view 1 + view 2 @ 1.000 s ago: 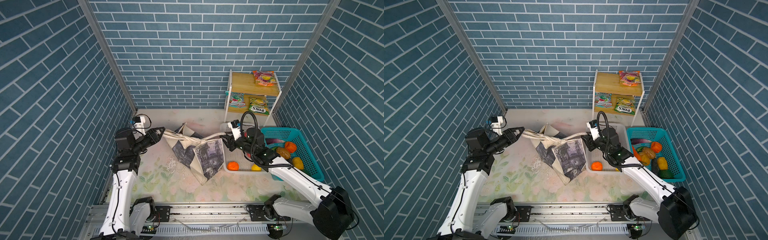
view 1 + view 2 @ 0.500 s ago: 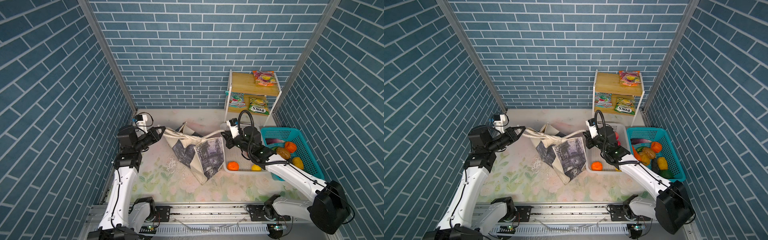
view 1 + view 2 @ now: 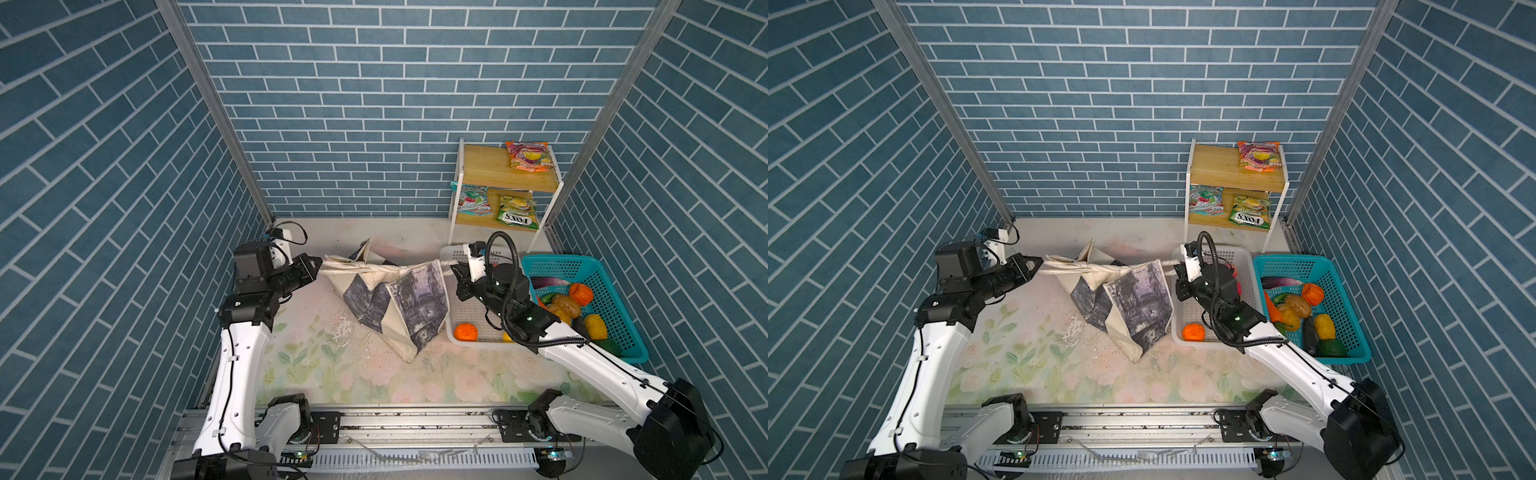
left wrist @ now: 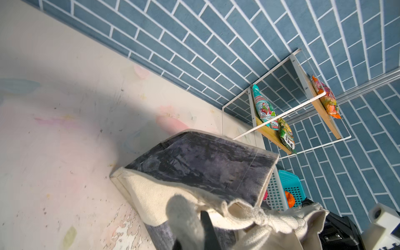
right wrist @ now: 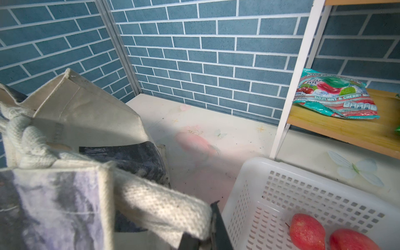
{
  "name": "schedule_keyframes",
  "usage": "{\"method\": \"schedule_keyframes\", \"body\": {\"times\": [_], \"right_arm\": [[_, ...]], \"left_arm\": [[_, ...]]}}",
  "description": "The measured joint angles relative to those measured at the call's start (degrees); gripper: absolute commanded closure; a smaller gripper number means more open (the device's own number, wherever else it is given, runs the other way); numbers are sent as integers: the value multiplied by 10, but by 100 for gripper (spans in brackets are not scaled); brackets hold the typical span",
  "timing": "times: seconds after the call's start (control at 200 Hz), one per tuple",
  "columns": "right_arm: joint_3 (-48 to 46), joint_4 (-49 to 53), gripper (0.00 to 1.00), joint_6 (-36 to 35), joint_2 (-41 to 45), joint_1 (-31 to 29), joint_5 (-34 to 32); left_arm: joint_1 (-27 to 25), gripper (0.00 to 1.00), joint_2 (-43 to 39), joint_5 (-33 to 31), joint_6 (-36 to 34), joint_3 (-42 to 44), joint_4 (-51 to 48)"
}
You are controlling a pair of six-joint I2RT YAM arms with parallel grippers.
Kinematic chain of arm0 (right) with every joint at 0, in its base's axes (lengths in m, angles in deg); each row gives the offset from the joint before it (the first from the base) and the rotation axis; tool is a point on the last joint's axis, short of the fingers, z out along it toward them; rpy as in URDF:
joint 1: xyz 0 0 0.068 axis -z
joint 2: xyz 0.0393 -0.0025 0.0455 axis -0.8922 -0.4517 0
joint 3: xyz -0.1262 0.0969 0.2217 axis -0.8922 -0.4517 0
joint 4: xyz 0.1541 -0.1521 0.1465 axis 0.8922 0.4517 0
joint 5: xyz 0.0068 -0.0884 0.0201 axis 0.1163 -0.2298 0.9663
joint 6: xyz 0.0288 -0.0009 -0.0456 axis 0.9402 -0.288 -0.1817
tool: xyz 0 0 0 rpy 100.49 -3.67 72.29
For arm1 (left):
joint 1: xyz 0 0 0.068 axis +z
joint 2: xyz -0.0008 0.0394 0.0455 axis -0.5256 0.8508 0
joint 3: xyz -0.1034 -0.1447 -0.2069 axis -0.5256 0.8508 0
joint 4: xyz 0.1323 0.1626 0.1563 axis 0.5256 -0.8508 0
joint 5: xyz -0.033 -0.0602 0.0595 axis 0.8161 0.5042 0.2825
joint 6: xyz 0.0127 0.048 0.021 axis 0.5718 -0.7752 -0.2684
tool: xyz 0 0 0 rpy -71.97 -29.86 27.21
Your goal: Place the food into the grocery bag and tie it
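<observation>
The left gripper [image 3: 318,264] is closed tight on the end of the left strap [image 3: 337,262], which runs nearly level from its tips to the bag [image 3: 415,301]. In the left wrist view only a blurred pale finger [image 4: 181,216] and a dark one show, with cream webbing bunched past them. The right gripper [image 3: 454,271] is likewise clamped shut on the right strap [image 3: 441,262]; the right wrist view shows that strap [image 5: 160,207] ending at a dark fingertip. Between the grippers both straps meet in a knot [image 3: 376,269] over the bag's mouth, seen in both top views and close up from each wrist [image 4: 263,218]. The bag hangs tilted from the straps in mid-table, its lower corner on the floral mat [image 3: 332,365], with its printed side toward the front. Its right edge is just beside the white basket [image 3: 469,316]; whether they touch I cannot tell. That basket holds an orange [image 3: 466,332] and two apples [image 5: 307,231]. The teal basket [image 3: 557,259] to the right holds more fruit. On the shelf [image 3: 486,166] behind lie three packets [image 3: 530,156].
</observation>
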Motion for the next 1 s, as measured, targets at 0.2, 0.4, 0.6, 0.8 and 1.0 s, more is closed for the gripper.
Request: {"method": "schedule_keyframes", "body": {"times": [0.2, 0.4, 0.6, 0.8, 1.0], "right_arm": [[-15, -5, 100, 18, 14, 0, 27], [-15, -18, 100, 25, 10, 13, 74], [21, -17, 100, 25, -26, 38, 97], [72, 5, 95, 3, -40, 6, 86], [89, 38, 58, -27, -30, -25, 91]], "left_arm": [[35, 100, -2, 39, -4, 0, -36], [51, 100, -1, 94, 5, 2, -10], [-22, 89, 0, 72, 8, -9, 33], [-98, 79, -2, 45, 9, -38, 73], [-106, 44, -28, 23, -5, -47, 41]]}}
